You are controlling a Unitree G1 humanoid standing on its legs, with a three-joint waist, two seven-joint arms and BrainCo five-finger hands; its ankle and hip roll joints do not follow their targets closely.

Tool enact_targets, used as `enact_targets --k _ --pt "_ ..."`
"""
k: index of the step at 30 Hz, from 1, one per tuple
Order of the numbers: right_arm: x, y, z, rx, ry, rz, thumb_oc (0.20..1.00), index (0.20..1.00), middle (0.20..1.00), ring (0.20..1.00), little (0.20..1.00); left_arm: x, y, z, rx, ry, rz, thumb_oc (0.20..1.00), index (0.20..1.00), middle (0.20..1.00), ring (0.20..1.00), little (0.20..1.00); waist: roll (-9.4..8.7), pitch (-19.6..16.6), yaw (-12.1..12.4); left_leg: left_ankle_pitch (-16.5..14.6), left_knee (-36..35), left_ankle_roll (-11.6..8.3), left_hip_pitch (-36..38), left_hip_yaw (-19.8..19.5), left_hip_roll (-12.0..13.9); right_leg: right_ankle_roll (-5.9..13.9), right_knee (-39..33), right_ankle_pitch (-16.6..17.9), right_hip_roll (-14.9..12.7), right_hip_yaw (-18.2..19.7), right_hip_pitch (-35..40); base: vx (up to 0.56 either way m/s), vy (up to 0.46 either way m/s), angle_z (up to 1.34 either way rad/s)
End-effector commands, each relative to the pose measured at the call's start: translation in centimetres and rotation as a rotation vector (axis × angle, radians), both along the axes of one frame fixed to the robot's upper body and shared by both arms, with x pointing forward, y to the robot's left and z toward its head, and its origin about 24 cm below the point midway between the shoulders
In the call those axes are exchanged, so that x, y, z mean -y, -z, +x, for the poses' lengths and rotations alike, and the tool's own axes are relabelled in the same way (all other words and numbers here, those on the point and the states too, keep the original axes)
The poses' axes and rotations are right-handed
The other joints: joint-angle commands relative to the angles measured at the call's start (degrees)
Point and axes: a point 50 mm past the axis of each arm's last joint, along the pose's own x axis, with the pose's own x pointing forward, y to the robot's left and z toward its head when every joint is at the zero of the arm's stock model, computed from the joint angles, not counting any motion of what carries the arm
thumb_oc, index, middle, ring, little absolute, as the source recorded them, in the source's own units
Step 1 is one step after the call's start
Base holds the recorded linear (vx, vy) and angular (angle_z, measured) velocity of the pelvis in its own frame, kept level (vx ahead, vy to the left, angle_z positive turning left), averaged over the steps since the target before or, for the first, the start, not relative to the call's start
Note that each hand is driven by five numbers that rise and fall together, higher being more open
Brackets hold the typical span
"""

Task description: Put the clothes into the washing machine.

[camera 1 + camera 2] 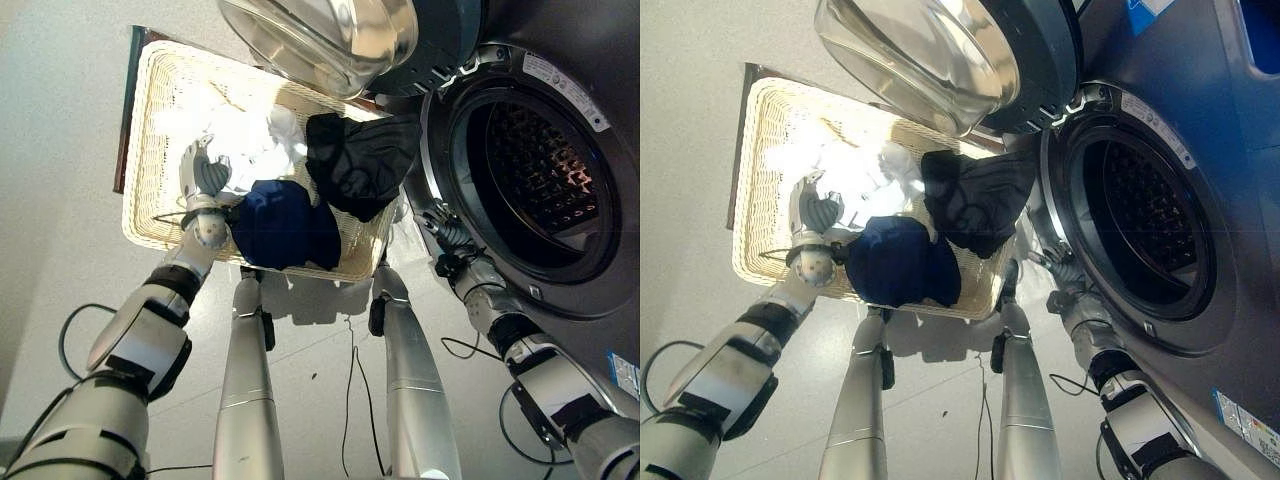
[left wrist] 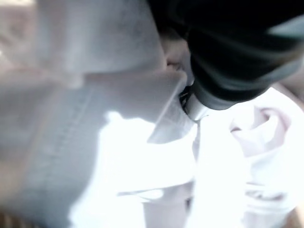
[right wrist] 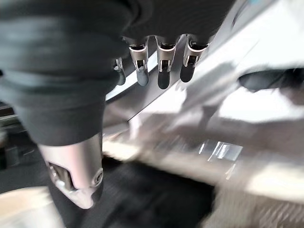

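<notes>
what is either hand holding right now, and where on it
The left hand is gripping the white clothes in the basket; the right hand is open by the washer.

We see a white label (image 1: 566,90) on the washing machine's (image 1: 600,230) door rim, a blue sticker (image 1: 1248,425) low on its front, print too small to read

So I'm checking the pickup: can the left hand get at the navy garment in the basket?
Probably yes. The left hand is gripping the white clothes inside the wicker basket, right beside the navy garment, which lies on top with nothing covering it.
</notes>
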Motion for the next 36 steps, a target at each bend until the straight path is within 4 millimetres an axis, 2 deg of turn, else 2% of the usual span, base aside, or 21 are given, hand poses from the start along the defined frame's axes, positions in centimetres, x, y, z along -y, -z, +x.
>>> enact_targets --k 1,2,6,8,16,22,29,36 --pt "0.0 -1.5 -1.2 0.121 0.01 0.12 1.0 1.0 1.0 1.0 1.0 2.2 -2.5 -1.1 0.224 0.168 -0.136 0.2 0.2 0.2 0.2 0.2 0.94 2.4 0.8 2.5 0.1 6.25 -1.7 -1.4 -5.3 -1.17 -3.2 4.4 3.9 -2.8 1.6 -0.01 -0.031 0.02" --pt "-0.9 -2.1 -1.8 0.167 -0.022 0.177 1.0 1.0 1.0 1.0 1.0 3.3 -2.6 -2.1 0.298 0.254 -0.159 0.2 0.2 0.2 0.2 0.2 0.99 2.4 1.0 2.4 -0.1 6.35 -1.6 -1.5 -5.4 -1.07 -3.2 4.3 3.8 -3.0 1.6 0.0 0.0 0.0" --pt "-2.4 -3.1 -3.0 0.23 -0.102 0.256 1.0 1.0 1.0 1.0 1.0 5.3 -3.0 -4.1 0.406 0.421 -0.175 0.2 0.2 0.2 0.2 0.2 1.23 2.4 1.5 2.1 -0.3 6.73 -1.4 -1.9 -5.7 -0.85 -3.2 4.2 3.4 -3.4 1.9 0.0 -0.012 0.01" --pt "-3.6 -4.0 -3.9 0.27 -0.177 0.275 1.0 1.0 1.0 1.0 1.0 6.8 -3.9 -5.6 0.482 0.559 -0.167 0.2 0.2 0.2 0.2 0.2 1.53 2.4 1.8 2.2 -0.5 6.99 -1.5 -2.0 -5.9 -0.7 -3.1 4.2 3.1 -3.7 1.7 0.0 -0.005 0.02" --pt "-6.4 -5.9 -4.9 0.318 -0.397 0.258 1.0 1.0 1.0 1.0 1.0 9.3 -6.7 -8.7 0.597 0.866 -0.128 0.2 0.2 0.2 0.2 0.2 2.39 2.4 2.7 2.5 -0.9 7.42 -1.0 -2.2 -6.2 -0.53 -2.9 4.2 2.3 -4.0 2.0 0.0 0.0 0.0" --pt "-7.6 -6.9 -4.6 0.312 -0.469 0.269 1.0 1.0 1.0 1.0 1.0 10.3 -8.0 -9.6 0.614 1.038 -0.115 0.2 0.2 0.2 0.2 0.2 2.98 2.4 3.3 2.6 -0.8 7.42 -0.6 -2.3 -6.4 -0.64 -2.6 4.0 1.9 -4.2 2.3 0.0 0.001 0.03" --pt "-8.6 -7.8 -4.2 0.315 -0.542 0.322 1.0 1.0 1.0 1.0 1.0 11.9 -8.7 -10.1 0.559 1.26 -0.084 0.2 0.2 0.2 0.2 0.2 3.47 2.4 3.9 2.7 -0.8 7.52 -0.2 -2.2 -6.7 -0.79 -2.9 4.2 1.8 -4.4 2.8 0.0 -0.004 0.04" --pt "-8.8 -9.4 -3.5 0.364 -0.574 0.376 1.0 1.0 1.0 1.0 1.0 12.9 -8.9 -9.8 0.49 1.314 -0.035 0.2 0.2 0.2 0.2 0.2 4.02 2.4 4.4 2.6 -0.7 7.42 0.2 -2.3 -7.0 -0.8 -3.0 4.2 1.5 -4.7 3.2 0.0 0.0 0.0"
